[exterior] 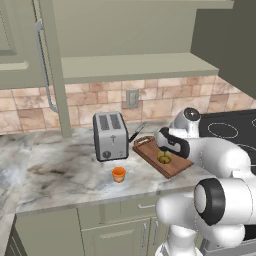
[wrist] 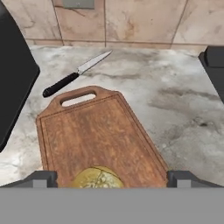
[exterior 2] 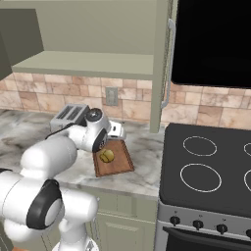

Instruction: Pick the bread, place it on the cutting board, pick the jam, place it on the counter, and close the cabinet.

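Bread (wrist: 97,178) on the cutting board (wrist: 98,135), between the fingertips of the wide-open, empty tool (wrist: 111,179).

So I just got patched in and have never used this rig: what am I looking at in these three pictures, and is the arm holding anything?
The white machine is a robot arm on a driving base. Two pictures come from cameras on the base, behind the arm to its left and right. The third looks along the hand from a camera on it.

On the marbled counter stand a silver toaster and the orange jam jar. A black-handled knife lies behind the wooden cutting board. The bread sits on the board, between the spread fingertips. The hand looks open, so it grips nothing. The upper cabinet is open, its shelf bare. A black stove is on the right.
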You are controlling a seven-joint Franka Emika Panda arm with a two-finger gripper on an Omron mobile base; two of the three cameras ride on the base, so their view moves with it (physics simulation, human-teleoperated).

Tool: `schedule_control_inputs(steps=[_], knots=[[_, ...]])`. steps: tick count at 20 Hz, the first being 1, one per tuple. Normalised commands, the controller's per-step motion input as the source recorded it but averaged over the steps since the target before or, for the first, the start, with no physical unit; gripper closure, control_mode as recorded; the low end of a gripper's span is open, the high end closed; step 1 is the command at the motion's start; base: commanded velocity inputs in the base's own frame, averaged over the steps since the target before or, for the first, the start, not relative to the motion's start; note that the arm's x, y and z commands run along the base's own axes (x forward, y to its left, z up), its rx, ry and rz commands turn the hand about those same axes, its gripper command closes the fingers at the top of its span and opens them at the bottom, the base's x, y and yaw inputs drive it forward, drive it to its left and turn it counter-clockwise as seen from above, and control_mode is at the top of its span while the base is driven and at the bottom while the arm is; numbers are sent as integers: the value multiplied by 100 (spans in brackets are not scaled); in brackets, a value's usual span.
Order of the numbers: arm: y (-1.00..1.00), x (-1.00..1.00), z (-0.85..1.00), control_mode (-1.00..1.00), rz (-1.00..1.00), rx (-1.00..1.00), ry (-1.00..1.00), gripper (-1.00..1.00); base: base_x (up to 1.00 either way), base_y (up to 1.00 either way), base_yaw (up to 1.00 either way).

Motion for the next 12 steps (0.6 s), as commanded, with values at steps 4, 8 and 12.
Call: schedule_control_inputs(steps=[4, 8, 12], knots=[[0, -16, 36, -100, 0, 0, -11, -100, 0, 0, 0], [0, -24, 35, -100, 0, 0, -12, -100, 0, 0, 0], [0, -20, 27, -100, 0, 0, -11, -100, 0, 0, 0]])
